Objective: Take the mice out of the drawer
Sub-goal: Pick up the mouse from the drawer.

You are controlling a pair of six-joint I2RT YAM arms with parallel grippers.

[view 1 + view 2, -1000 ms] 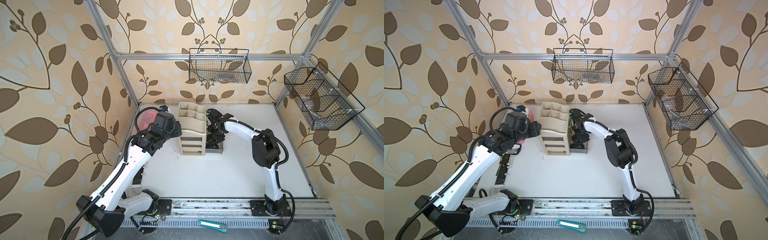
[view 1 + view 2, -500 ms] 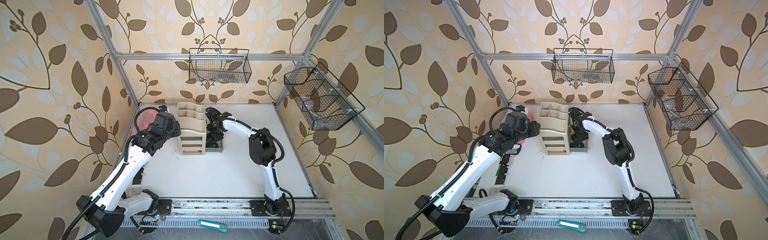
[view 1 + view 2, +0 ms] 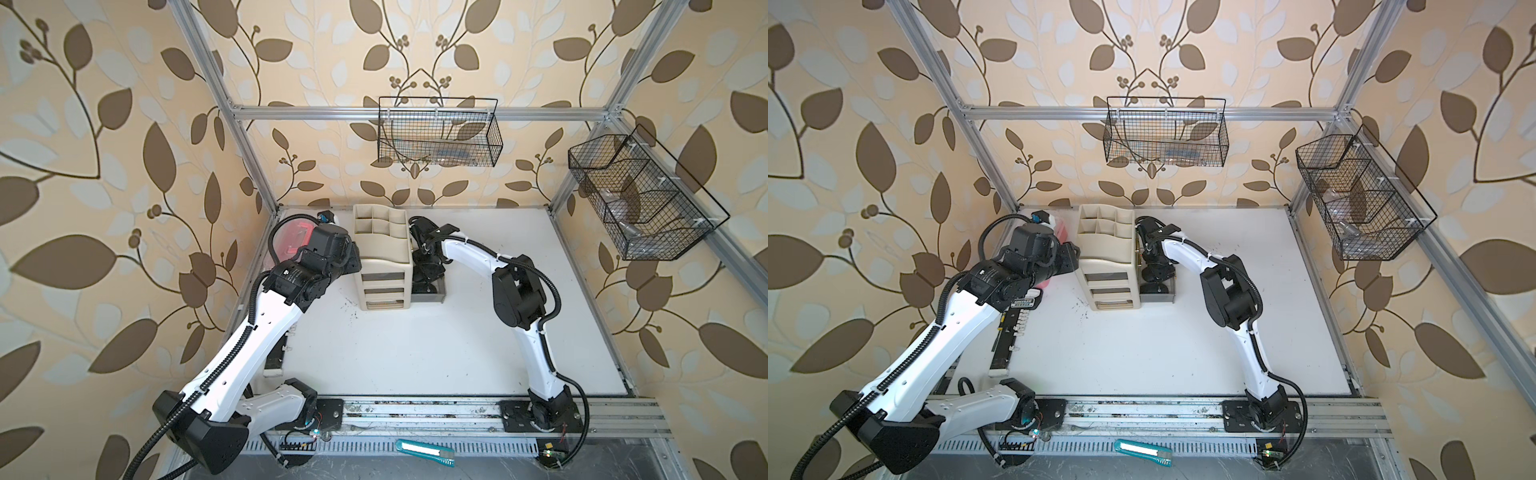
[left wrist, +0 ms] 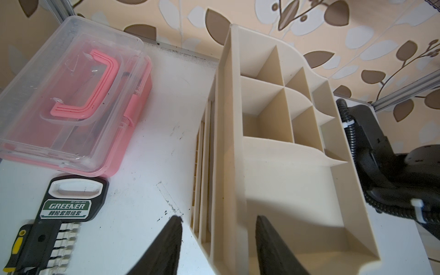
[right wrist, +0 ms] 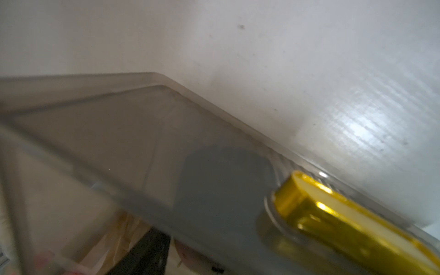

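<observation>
So the mice (image 3: 1153,287) were down in the drawer (image 3: 1158,298). It was already out of the unit and sat flat on the table (image 3: 1142,353), tight against the 3 o'clock side of the beige organizer (image 3: 1106,257). From above I could only make out a dark lump or two low in that grey tray, no way to count them. In the right wrist view everything was blurry. A dark grey oval (image 5: 223,188), mouse-shaped, showed through the see-through drawer wall, just beside the drawer's shiny gold handle (image 5: 333,214).

The right gripper (image 3: 1154,266) hung straight down into the drawer, right over the dark stuff. I couldn't tell if its jaws were spread or pinching anything, because the arm's own body hid them.

The left gripper (image 4: 217,217) was at the organizer's 9 o'clock side. Its jaws were apart, with the organizer's side wall standing between the two black fingers (image 4: 171,245). Whether they actually squeezed it, no idea.

Further out at 9 o'clock from the organizer sat a pink box (image 4: 71,95) with a clear lid, and at about 7 o'clock a socket set (image 4: 64,207) on its rail. A teal utility knife (image 3: 424,451) lay at 6 o'clock, past the table's front edge. A wire basket (image 3: 438,133) hung on the frame at 12 o'clock and a second wire basket (image 3: 640,199) around 2 o'clock.
</observation>
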